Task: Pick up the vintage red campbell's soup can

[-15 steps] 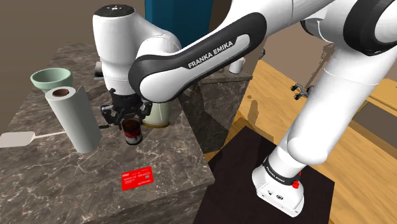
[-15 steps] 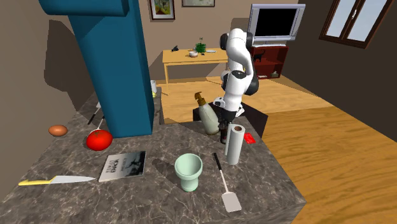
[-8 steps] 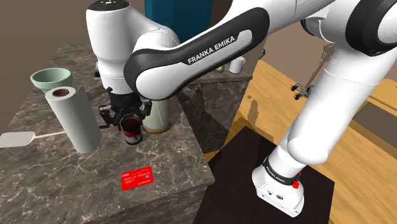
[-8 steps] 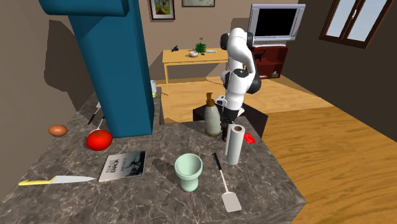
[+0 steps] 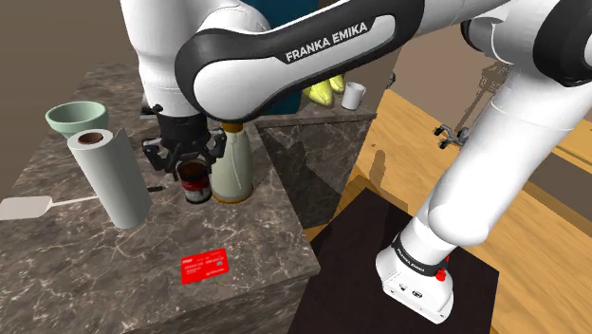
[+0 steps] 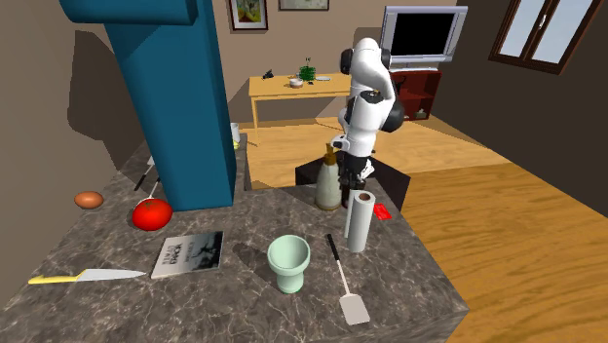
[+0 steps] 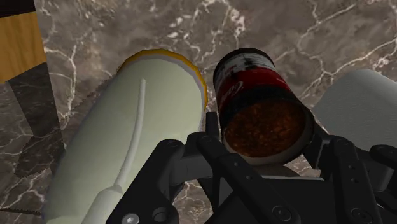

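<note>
One downward-pointing pincer (image 5: 194, 171) tight on red soup can (image 5: 196, 188)

Dark marble counter (image 5: 251, 285). Paper towel roll (image 5: 106, 178) stands toward the shoulder view's left, pale green cup (image 5: 76, 117) behind it, white spatula (image 5: 27, 206) flat beside it. Cream bottle (image 5: 231, 166) with yellow base, upright. Red card (image 5: 205, 265) flat near the counter's front edge. White mug (image 5: 353, 95) on the far ledge. Second exterior view: big blue column (image 6: 175, 107), red round fruit (image 6: 152, 214) and brown egg-shaped thing (image 6: 89, 200) near its foot, grey booklet (image 6: 188, 253), yellow-handled knife (image 6: 83, 277). Beyond the counter: wood floor (image 6: 507, 234), wooden table (image 6: 292, 90), TV (image 6: 417, 34), window (image 6: 541, 34).
</note>
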Motion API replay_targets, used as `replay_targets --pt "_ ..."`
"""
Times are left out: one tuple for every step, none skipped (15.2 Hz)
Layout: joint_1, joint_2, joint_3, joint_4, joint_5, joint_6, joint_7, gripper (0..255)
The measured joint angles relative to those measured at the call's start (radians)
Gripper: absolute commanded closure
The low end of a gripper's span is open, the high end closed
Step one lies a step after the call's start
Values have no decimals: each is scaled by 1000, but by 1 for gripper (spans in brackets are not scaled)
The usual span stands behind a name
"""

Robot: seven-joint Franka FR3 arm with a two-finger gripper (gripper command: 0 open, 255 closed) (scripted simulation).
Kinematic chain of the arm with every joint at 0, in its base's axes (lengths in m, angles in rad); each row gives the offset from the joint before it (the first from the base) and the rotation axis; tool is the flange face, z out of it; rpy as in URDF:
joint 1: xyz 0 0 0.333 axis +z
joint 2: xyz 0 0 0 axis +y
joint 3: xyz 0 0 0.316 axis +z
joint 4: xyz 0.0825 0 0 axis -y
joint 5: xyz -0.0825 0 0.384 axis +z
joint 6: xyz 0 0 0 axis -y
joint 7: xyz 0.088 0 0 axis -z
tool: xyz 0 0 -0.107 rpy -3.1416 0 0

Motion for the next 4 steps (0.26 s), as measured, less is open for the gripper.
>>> replay_targets --pt "1 1 1 13 0 -12 0 255" --pt "1 -3 1 22 4 -24 -3 255" --pt "1 -8 2 30 8 -36 -6 255" --pt "-1 -13 1 36 12 -44 -11 255"
